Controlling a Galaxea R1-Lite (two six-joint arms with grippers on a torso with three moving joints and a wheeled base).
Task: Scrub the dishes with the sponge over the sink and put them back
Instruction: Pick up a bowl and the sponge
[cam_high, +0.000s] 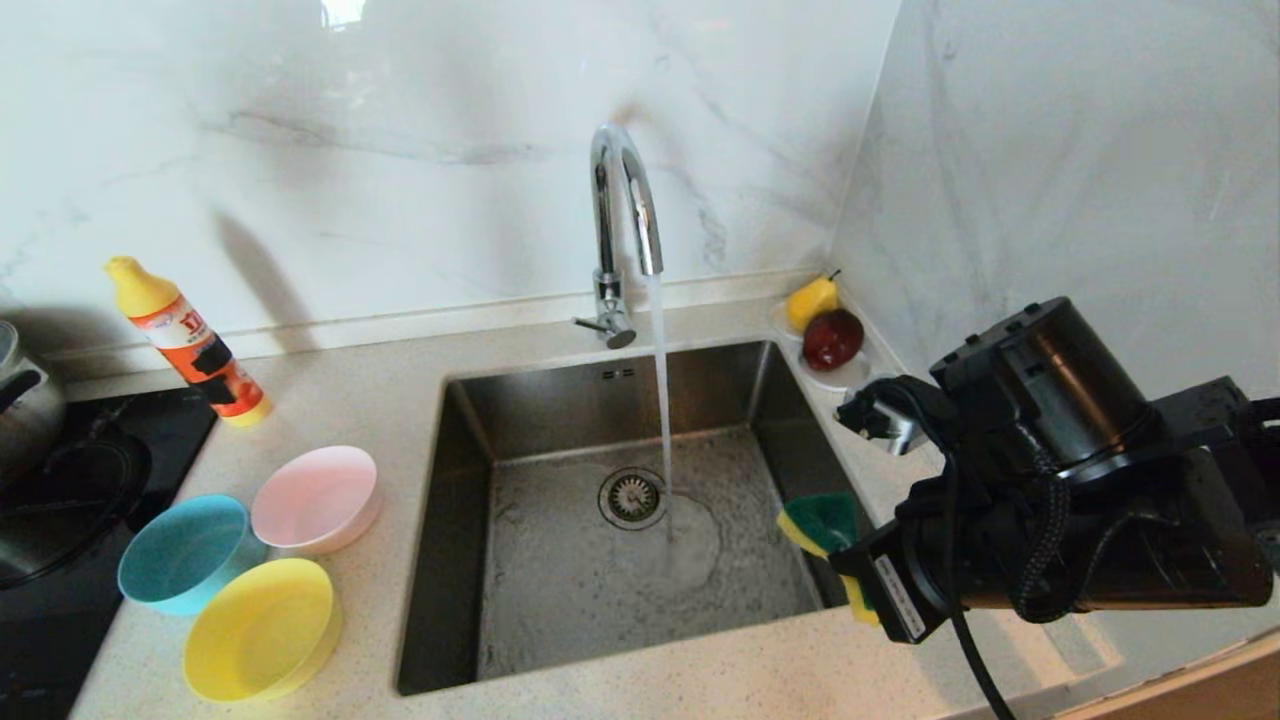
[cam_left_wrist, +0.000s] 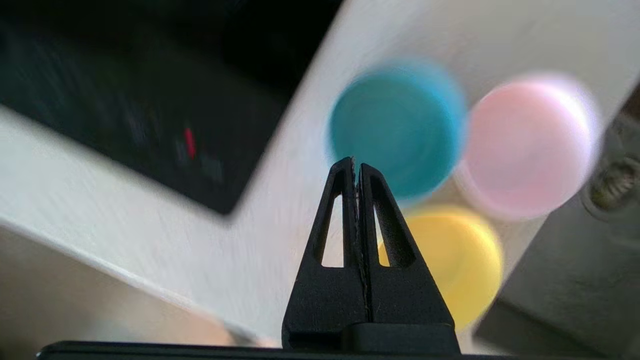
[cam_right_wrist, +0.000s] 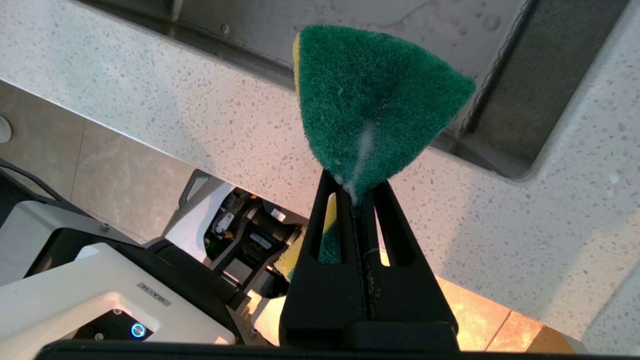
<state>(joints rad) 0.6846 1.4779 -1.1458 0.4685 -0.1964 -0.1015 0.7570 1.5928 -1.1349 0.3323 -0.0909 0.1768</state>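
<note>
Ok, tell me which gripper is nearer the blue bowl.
Left. The left gripper, shut and empty, hangs to the side of the blue bowl; the right gripper holds the sponge across the sink.

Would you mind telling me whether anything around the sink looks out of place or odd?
The faucet is running into the sink with no bowl under the stream. Otherwise the sponge is only squashed where the right gripper pinches it.

A: Bowl colours?
B: Pink bowl (cam_high: 316, 498), blue bowl (cam_high: 184, 553), yellow bowl (cam_high: 260, 629).
A: The sponge (cam_right_wrist: 372, 102)?
B: Green face, yellow foam. The table (cam_high: 330, 400) is speckled beige, the wall (cam_high: 400, 130) white marble with grey veins.
</note>
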